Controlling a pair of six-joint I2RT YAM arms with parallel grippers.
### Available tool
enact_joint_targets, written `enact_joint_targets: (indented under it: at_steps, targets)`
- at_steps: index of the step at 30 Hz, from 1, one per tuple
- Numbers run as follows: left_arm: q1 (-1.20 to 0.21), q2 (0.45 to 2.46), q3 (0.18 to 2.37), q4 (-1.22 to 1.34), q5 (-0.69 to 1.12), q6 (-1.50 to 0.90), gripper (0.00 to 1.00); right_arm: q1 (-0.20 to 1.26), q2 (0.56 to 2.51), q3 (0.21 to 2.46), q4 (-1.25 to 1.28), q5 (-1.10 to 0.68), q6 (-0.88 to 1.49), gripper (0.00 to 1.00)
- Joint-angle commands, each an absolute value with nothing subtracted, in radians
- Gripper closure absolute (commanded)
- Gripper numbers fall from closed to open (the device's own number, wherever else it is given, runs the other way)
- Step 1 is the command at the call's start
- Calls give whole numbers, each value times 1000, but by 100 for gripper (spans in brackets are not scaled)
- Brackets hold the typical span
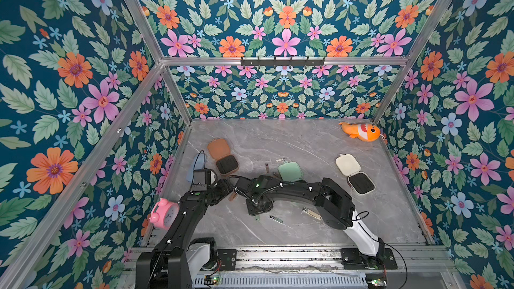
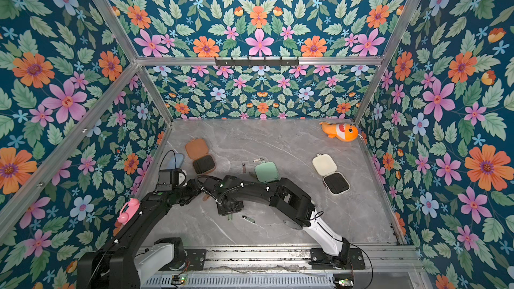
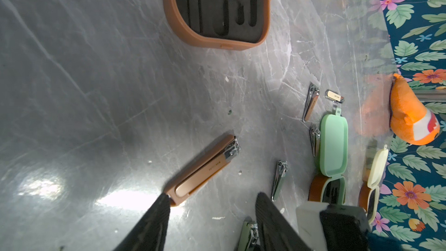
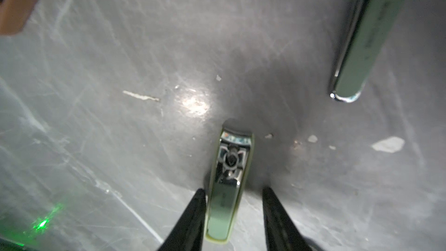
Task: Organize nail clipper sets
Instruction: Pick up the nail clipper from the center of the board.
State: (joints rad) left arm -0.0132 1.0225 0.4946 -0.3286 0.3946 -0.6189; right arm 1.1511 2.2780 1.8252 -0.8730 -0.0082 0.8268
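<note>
Left tool (image 3: 213,195) and right tool (image 4: 233,190) sit low, jaws apart.

On my bench (image 1: 306,140) I see three cases in a row: the left case (image 1: 222,157), the middle case (image 1: 290,170) and, well apart, the right case (image 1: 354,173). A plush toy (image 1: 360,131) lies in the far right corner, and a clock (image 1: 164,214) by the near left edge. The first clipper (image 1: 267,168) lies between the left and middle cases. The second clipper (image 1: 276,219) and third clipper (image 1: 311,213) lie nearer me.

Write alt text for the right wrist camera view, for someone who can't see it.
The right gripper straddles a green-handled nail clipper lying flat on the grey marble tabletop. Its jaws are open, with one black finger at the clipper's side and the other standing clear. A second green clipper lies apart nearby.
</note>
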Motion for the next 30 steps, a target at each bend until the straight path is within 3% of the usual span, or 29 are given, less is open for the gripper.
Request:
enact_joint_targets:
  at_steps: [1, 12, 22, 26, 30]
  targets:
    - [-11, 1003, 486, -318, 401, -613, 40, 1152, 2302, 1826, -903, 14, 832, 64]
    - [-11, 1000, 469, -312, 425, -618, 41, 1149, 2306, 1831, -886, -2, 802, 83]
    - [-26, 1036, 489, -303, 480, -607, 42, 1103, 2093, 1695, -803, 24, 770, 88]
    - [-99, 1055, 514, -281, 475, -645, 42, 1062, 1958, 1568, -779, 82, 733, 88]
    - [-264, 1121, 559, -204, 428, -721, 42, 979, 1836, 1413, -740, 94, 685, 88]
